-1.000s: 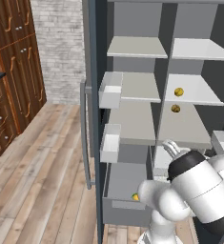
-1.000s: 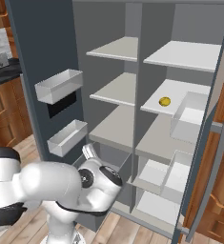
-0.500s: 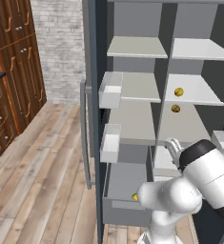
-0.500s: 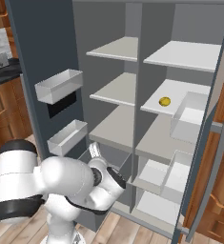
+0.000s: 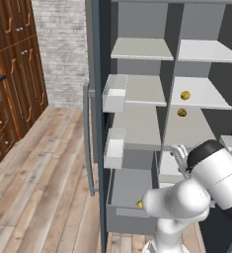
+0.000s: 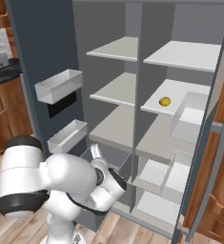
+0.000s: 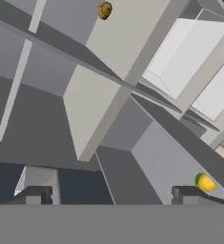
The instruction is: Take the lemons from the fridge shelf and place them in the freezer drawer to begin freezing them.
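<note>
Three lemons are what we count from the left base camera: one (image 5: 185,95) on the right-hand middle shelf (image 5: 201,99) of the open fridge, a second (image 5: 181,112) just below it, in shadow on the next shelf down, and a third (image 5: 139,203) lying in the freezer drawer (image 5: 132,217) near its front right corner. Each is a small round yellow fruit with an orange tinge; the two in shade look darker and brownish. From the right base camera we make out one on the middle shelf, beside a white translucent bin (image 6: 192,116) on the right door. We count two more such bins (image 5: 114,93) on the left door, one above the other. No writing or labels can be read anywhere. The drawer is a wide dark-grey box with a flat grey front, pulled out at the bottom left. The gripper (image 7: 111,193) hangs over the drawer, its two dark fingers (image 7: 33,194) spread wide apart with nothing between them; in the hand camera the drawer's lemon sits just beside one fingertip.
</note>
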